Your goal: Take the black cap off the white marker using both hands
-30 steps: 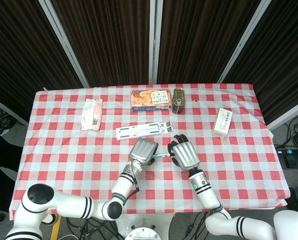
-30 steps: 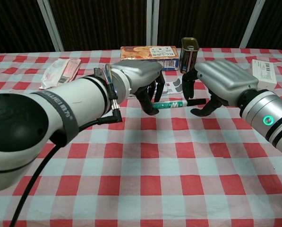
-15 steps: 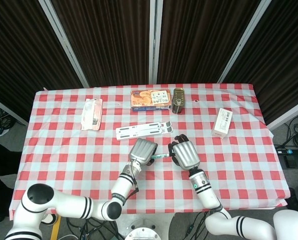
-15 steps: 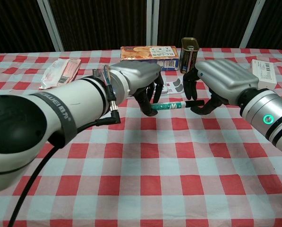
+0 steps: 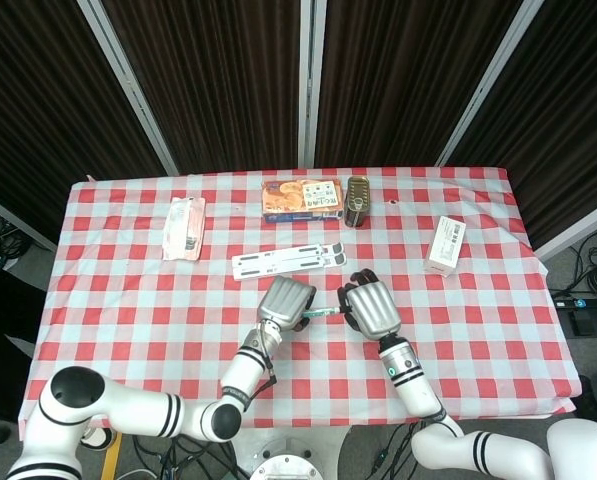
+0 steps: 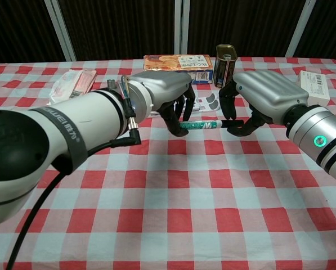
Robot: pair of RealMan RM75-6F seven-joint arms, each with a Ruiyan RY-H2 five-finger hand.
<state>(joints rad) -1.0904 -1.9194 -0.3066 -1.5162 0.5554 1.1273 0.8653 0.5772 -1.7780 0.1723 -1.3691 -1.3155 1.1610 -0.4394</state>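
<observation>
The white marker (image 6: 203, 125), with green print on its barrel, is held level just above the checked tablecloth between my two hands. My left hand (image 6: 163, 90) grips the barrel from above, fingers curled around its left end. My right hand (image 6: 264, 94) wraps its fingers around the black cap (image 6: 231, 121) at the marker's right end. The cap still sits on the barrel. In the head view the marker (image 5: 324, 313) shows only as a short stretch between the left hand (image 5: 286, 300) and the right hand (image 5: 370, 308).
A biscuit box (image 5: 300, 199) and a dark tin can (image 5: 357, 201) stand at the back of the table. A flat white strip (image 5: 286, 260) lies just beyond my hands. A small white box (image 5: 445, 245) sits right, a pink packet (image 5: 185, 227) left.
The right hand's fingers have closed in around the black cap. The marker stays level. The left hand keeps its grip on the barrel.
</observation>
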